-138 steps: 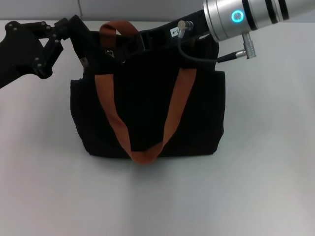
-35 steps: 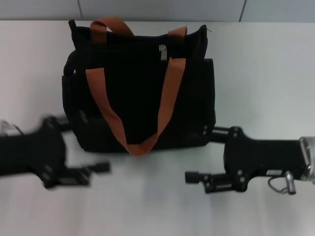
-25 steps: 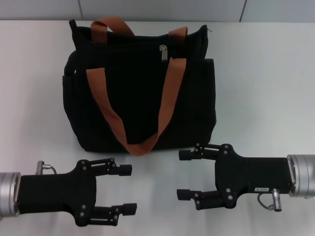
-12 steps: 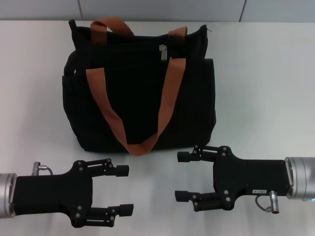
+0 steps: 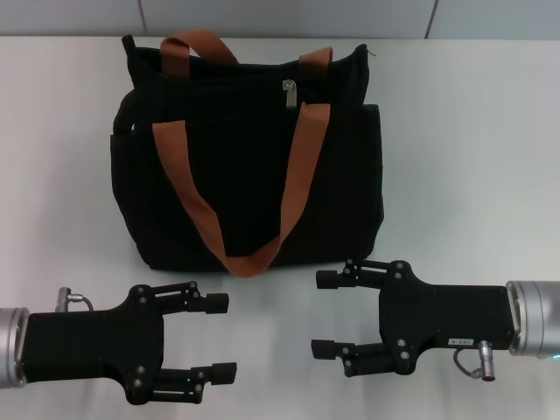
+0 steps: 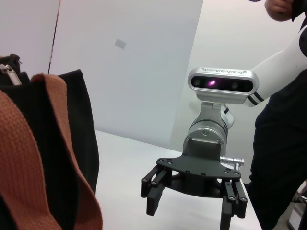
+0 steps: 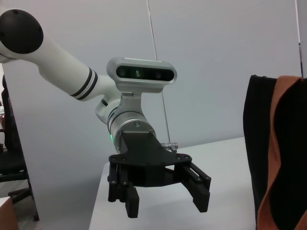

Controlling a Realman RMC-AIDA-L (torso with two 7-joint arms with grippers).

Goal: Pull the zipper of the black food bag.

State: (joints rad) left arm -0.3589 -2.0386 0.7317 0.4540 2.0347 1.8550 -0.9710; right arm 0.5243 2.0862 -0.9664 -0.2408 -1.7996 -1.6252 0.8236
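White tabletop [image 5: 472, 140] holds the black food bag [image 5: 249, 166], beyond both wide-spread pincers, left pincer [image 5: 220, 338], right pincer [image 5: 322, 313].

Head camera looks down over table [image 5: 472, 157]; wrist cameras sit low, facing each other, sharing bag [image 5: 249, 166] edge.

Even, bright, diffuse light fills the head view, coming from above; the white tabletop [image 5: 472, 157] reads pale grey-white with no glare. The large boxy black fabric food bag [image 5: 249, 175] swallows its own detail, its folds barely separable, and casts only a faint soft shadow along its near edge. The small silver metal zipper pull [image 5: 289, 92] catches a small highlight. Both black grippers, left [image 5: 219, 337] and right [image 5: 325, 313], are sharp, with no motion blur. The wrist views are dimmer at the bag's fabric, and the close rust-orange webbing strap [image 6: 29, 158] is slightly soft.
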